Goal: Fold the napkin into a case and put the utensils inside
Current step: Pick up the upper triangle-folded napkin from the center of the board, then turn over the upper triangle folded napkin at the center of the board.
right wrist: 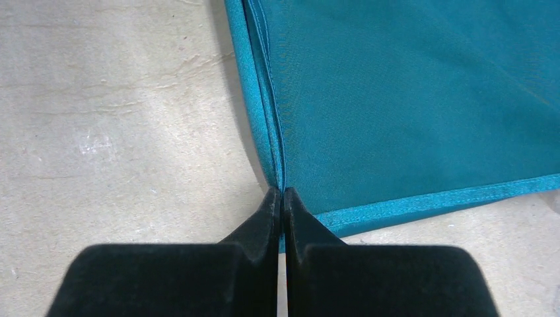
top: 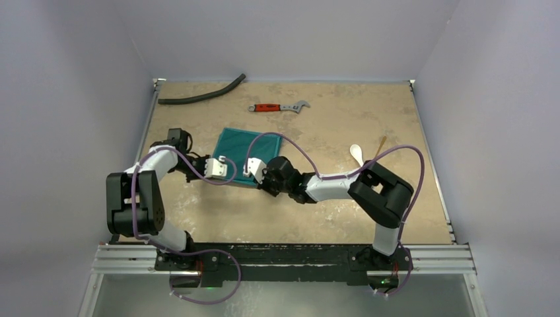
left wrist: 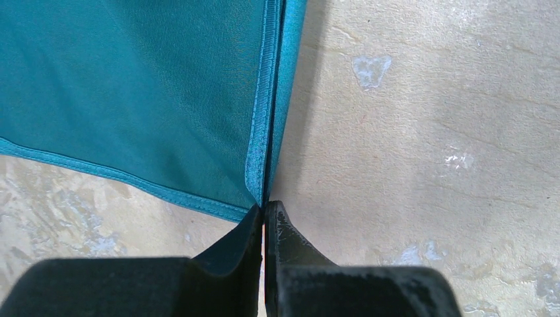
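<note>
The counter [top: 330,211] carries everything. The napkin [top: 254,148] lies at its middle, just left of centre, as a flat, nearly square teal panel. Its sides are turned a little off the counter's edges, so no long axis stands out. Both wrist views show two hemmed edges lying side by side, so it looks doubled over, though not yet a pocket.

It is soft, light cloth with no stiffness of its own. It will sag, drag and wrinkle if lifted by the middle, and the layers may slide apart. The stitched hem at the corners is the firmest place to take it, and that is where both arms have it.

The left tool [left wrist: 265,210] is pinched tight on the near-left corner, the hem running straight into its closed tips. The right tool [right wrist: 282,197] is clamped the same way on the near-right corner. Raising both together should keep the near edge taut for the next fold, I judge.

The utensils lie well apart from the cloth, to its right. The white spoon [top: 356,153] has its bowl toward the far side. The wooden utensil [top: 381,146] lies just right of it, its long axis running near to far and leaning slightly right at the far end.
</note>
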Controlling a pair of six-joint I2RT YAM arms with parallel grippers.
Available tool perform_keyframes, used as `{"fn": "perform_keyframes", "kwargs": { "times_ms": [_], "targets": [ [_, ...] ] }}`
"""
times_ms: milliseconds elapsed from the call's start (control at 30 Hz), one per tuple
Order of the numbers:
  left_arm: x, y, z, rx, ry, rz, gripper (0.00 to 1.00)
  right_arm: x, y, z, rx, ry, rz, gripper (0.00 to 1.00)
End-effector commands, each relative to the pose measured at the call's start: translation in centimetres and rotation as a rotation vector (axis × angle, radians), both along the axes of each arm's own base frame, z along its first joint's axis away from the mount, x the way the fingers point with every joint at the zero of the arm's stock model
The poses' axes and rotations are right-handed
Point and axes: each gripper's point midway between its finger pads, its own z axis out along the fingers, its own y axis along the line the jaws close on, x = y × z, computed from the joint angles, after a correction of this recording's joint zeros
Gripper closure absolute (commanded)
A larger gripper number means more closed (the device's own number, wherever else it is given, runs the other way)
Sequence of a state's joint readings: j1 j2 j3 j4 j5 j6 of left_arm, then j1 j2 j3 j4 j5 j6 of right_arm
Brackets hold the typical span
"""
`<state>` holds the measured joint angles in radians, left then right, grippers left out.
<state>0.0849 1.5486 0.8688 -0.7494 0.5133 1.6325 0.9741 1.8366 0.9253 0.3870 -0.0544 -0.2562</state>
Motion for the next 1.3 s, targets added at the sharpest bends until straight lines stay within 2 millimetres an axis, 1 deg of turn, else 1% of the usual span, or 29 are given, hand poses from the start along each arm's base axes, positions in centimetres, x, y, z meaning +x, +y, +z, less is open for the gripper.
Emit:
{"fn": "perform_keyframes", "kwargs": {
  "times_ms": [0, 133, 233, 333, 400, 500, 567, 700, 767, 833, 900, 1000, 1100, 1133, 1167, 1200, 1267],
  "targets": [
    [1.4, -0.2, 2.7, -0.030, -0.065, 0.012, 1.00, 1.6, -0.3, 2.4, 0.024, -0.086, -0.041, 1.00],
    [1.5, -0.3, 4.0, -0.036, -0.075, 0.012, 1.00, 1.5, 0.0, 3.8, 0.057, -0.084, -0.048, 1.00],
    [1.2, -0.5, 4.8, -0.041, -0.092, -0.002, 1.00, 1.0, 0.3, 4.8, 0.090, -0.056, -0.039, 1.00],
    [0.2, -0.8, 5.8, -0.052, -0.100, -0.017, 1.00, 0.1, 0.3, 6.1, 0.130, -0.021, -0.045, 1.00],
    [-0.7, -1.0, 6.7, -0.054, -0.096, -0.027, 1.00, -0.8, 0.1, 7.7, 0.166, -0.003, -0.045, 1.00],
    [-2.4, -1.3, 8.4, -0.065, -0.087, -0.038, 1.00, -2.9, -0.1, 9.1, 0.178, 0.044, -0.034, 1.00],
    [-3.3, -1.7, 10.2, -0.081, -0.095, -0.045, 1.00, -4.7, -0.2, 9.6, 0.162, 0.099, -0.030, 1.00],
    [-6.3, -2.4, 12.9, -0.102, -0.087, -0.064, 1.00, -9.2, -0.4, 11.6, 0.170, 0.161, 0.009, 1.00],
    [-7.9, -2.6, 14.3, -0.104, -0.089, -0.073, 1.00, -11.2, -0.7, 13.1, 0.199, 0.199, 0.014, 1.00],
    [-9.3, -2.8, 16.2, -0.105, -0.117, -0.067, 1.00, -12.8, -0.9, 15.3, 0.249, 0.221, 0.026, 1.00],
    [-9.5, -2.9, 18.5, -0.116, -0.180, -0.017, 1.00, -13.9, -1.1, 17.9, 0.302, 0.231, 0.035, 1.00],
    [-9.9, -3.2, 21.4, -0.127, -0.282, 0.001, 1.00, -14.8, -1.4, 21.3, 0.372, 0.241, 0.034, 1.00],
    [-9.8, -4.1, 24.5, -0.188, -0.326, 0.043, 1.00, -15.1, -1.5, 23.3, 0.436, 0.251, 0.040, 1.00],
    [-9.6, -4.4, 25.5, -0.213, -0.326, 0.060, 1.00, -15.4, -1.4, 23.5, 0.447, 0.260, 0.048, 1.00],
    [-9.5, -4.7, 26.2, -0.241, -0.312, 0.085, 1.00, -15.8, -1.4, 23.2, 0.449, 0.296, 0.048, 1.00],
    [-9.2, -4.9, 26.5, -0.259, -0.302, 0.093, 1.00, -15.2, -1.3, 22.9, 0.451, 0.289, 0.026, 1.00],
    [-8.4, -5.2, 25.8, -0.290, -0.259, 0.114, 1.00, -13.6, -1.0, 21.8, 0.437, 0.279, -0.014, 1.00]
  ]
}}
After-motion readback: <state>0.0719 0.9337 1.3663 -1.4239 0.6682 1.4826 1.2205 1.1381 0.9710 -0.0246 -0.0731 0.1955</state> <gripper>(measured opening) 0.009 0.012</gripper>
